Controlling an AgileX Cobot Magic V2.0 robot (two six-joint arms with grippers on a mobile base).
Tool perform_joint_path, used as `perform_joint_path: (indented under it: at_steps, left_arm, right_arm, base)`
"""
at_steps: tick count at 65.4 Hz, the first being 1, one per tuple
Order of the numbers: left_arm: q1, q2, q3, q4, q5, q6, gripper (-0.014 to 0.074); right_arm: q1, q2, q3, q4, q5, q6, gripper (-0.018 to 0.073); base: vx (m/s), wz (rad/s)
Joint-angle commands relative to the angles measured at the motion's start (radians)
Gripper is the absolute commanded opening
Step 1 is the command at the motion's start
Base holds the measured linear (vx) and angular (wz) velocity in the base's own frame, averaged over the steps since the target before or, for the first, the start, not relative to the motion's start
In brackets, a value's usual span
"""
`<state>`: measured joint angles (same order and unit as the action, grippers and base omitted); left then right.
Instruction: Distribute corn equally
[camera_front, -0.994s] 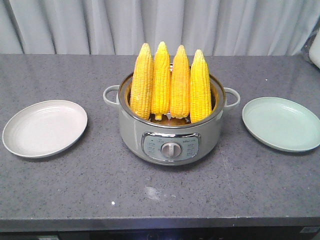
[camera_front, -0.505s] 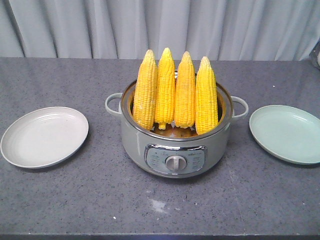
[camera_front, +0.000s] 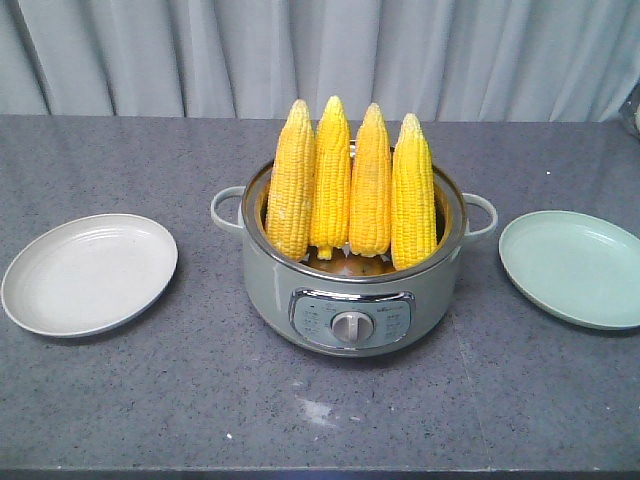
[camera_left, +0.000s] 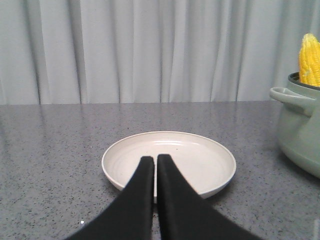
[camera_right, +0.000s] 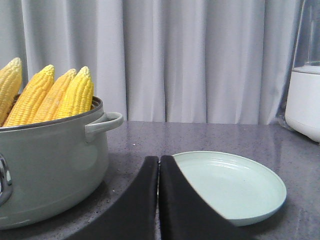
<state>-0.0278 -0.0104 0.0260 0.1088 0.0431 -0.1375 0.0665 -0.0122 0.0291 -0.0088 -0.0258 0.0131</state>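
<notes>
Nothing is shared out yet: all four cobs of corn (camera_front: 350, 185) stand upright in the pot (camera_front: 350, 300) mid-surface, with the white plate (camera_front: 88, 272) on the left and the green plate (camera_front: 572, 266) on the right both bare. The left fingers (camera_left: 142, 190) and right fingers (camera_right: 170, 195) are each pressed together, holding nothing.

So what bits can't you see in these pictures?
- Front view: the corn hides part of the pot's inside.
- Front view: the panel writing is too small to read.
- Right wrist view: the white appliance is cut off by the edge.
- Right wrist view: the right end effector hides the green plate's near rim.
</notes>
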Motion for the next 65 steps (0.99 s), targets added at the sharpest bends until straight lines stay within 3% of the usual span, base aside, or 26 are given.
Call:
perform_joint_path:
  at_steps: [1, 65]
  left_arm:
    - [0.0, -0.017, 0.013, -0.011, -0.072, -0.003, -0.0006]
    - [0.0, -0.017, 0.013, -0.011, -0.072, -0.003, -0.0006]
  right_arm:
    - [-0.002, -0.003, 0.007, -0.003, -0.081, -0.007, -0.0011]
    - [-0.002, -0.003, 0.007, -0.003, -0.081, -0.007, -0.0011]
  base:
    - [0.0, 0.0]
    - [0.0, 0.0]
